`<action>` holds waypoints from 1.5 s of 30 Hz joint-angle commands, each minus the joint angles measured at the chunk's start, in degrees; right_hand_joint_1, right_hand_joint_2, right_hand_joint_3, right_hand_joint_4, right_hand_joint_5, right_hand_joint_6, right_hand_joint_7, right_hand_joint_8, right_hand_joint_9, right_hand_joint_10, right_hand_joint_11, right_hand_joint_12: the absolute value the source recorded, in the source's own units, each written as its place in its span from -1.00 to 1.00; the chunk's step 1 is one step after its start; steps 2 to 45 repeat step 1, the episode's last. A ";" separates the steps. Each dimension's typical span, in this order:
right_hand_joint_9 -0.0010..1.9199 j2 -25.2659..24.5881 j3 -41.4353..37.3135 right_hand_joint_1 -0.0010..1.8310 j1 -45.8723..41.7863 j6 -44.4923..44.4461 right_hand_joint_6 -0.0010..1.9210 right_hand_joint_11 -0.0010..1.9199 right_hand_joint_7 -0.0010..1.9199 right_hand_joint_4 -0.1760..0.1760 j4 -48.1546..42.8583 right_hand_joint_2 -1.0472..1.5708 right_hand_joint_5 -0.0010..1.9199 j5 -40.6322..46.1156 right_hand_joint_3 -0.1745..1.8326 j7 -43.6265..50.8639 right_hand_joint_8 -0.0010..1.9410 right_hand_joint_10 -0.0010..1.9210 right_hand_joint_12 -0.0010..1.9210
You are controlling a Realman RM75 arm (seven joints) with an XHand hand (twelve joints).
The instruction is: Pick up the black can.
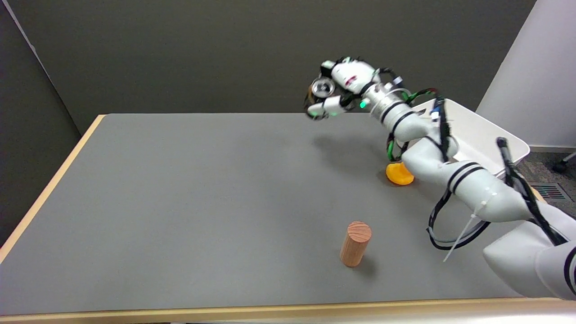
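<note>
Head view: right hand (340,87) holds black can (320,90) above wooden cylinder (355,243), orange piece (399,174).

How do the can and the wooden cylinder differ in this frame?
The can is held in the air by the right hand, lifted off the table; the wooden cylinder stands on the table untouched. The can is tipped so its silver end faces the camera; the cylinder stands roughly upright. The can is dark with a metal end; the cylinder is light brown wood. Both are cylindrical.
</note>
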State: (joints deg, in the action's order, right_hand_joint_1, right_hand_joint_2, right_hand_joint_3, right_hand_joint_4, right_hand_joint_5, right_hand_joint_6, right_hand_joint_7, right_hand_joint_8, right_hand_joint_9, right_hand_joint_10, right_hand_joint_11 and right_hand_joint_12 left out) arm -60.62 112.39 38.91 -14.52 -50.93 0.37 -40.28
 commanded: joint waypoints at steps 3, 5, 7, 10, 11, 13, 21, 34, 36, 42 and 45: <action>-0.35 9.67 -31.13 0.26 -16.56 7.38 0.69 -0.74 -0.12 -0.36 -23.56 0.66 -0.36 0.44 -0.56 10.41 0.28 0.20 0.36; -0.35 9.67 -31.13 0.26 -16.56 7.38 0.69 -0.74 -0.12 -0.36 -23.56 0.66 -0.36 0.44 -0.56 10.41 0.28 0.20 0.36; -0.35 9.67 -31.13 0.26 -16.56 7.38 0.69 -0.74 -0.12 -0.36 -23.56 0.66 -0.36 0.44 -0.56 10.41 0.28 0.20 0.36; -0.35 9.67 -31.13 0.26 -16.56 7.38 0.69 -0.74 -0.12 -0.36 -23.56 0.66 -0.36 0.44 -0.56 10.41 0.28 0.20 0.36; -0.35 9.67 -31.13 0.26 -16.56 7.38 0.69 -0.74 -0.12 -0.36 -23.56 0.66 -0.36 0.44 -0.56 10.41 0.28 0.20 0.36; -0.35 9.67 -31.13 0.26 -16.56 7.38 0.69 -0.74 -0.12 -0.36 -23.56 0.66 -0.36 0.44 -0.56 10.41 0.28 0.20 0.36; -0.35 9.67 -31.13 0.26 -16.56 7.38 0.69 -0.74 -0.12 -0.36 -23.56 0.66 -0.36 0.44 -0.56 10.41 0.28 0.20 0.36; -0.35 9.67 -31.13 0.26 -16.56 7.38 0.69 -0.74 -0.12 -0.36 -23.56 0.66 -0.36 0.44 -0.56 10.41 0.28 0.20 0.36; -0.35 9.67 -31.13 0.26 -16.56 7.38 0.69 -0.74 -0.12 -0.36 -23.56 0.66 -0.36 0.44 -0.56 10.41 0.28 0.20 0.36; -0.35 9.67 -31.13 0.26 -16.56 7.38 0.69 -0.74 -0.12 -0.36 -23.56 0.66 -0.36 0.44 -0.56 10.41 0.28 0.20 0.36; -0.35 9.67 -31.13 0.26 -16.56 7.38 0.69 -0.74 -0.12 -0.36 -23.56 0.66 -0.36 0.44 -0.56 10.41 0.28 0.20 0.36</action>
